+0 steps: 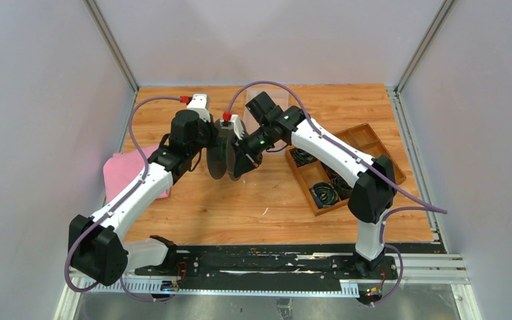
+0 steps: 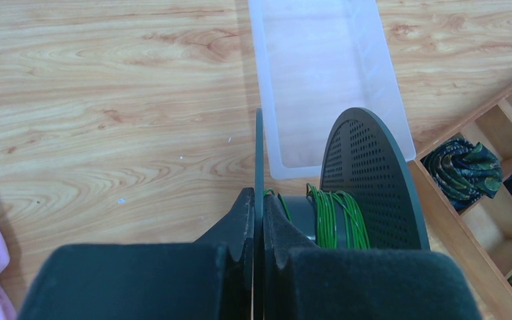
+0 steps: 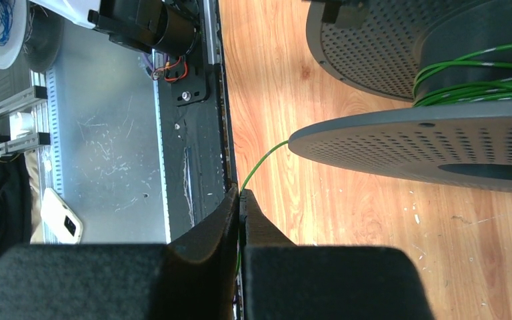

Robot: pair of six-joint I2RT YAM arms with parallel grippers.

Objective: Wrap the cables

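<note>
Okay: left gripper (image 2: 259, 223) is clamped tight on the thin near flange of the spool (image 2: 373, 180), which is held up above the table. Right gripper (image 3: 240, 200) is pinching the green cable (image 3: 265, 162) running off the spool. Wooden tray (image 1: 372, 139) is at the spool's 3 o'clock, pink cloth (image 1: 121, 172) at 9.

The spool (image 2: 373, 180) is matt dark-grey plastic, its discs pitted with tiny holes; the green wire (image 2: 333, 217) wound on it has a slight sheen. The table (image 2: 107, 100) is smooth, pale wood grain. At twelve o'clock sits a frosted plastic bin (image 2: 320, 67), at three a compartmented wooden tray (image 2: 457, 247), at nine a soft pink cloth (image 1: 123, 172).
</note>
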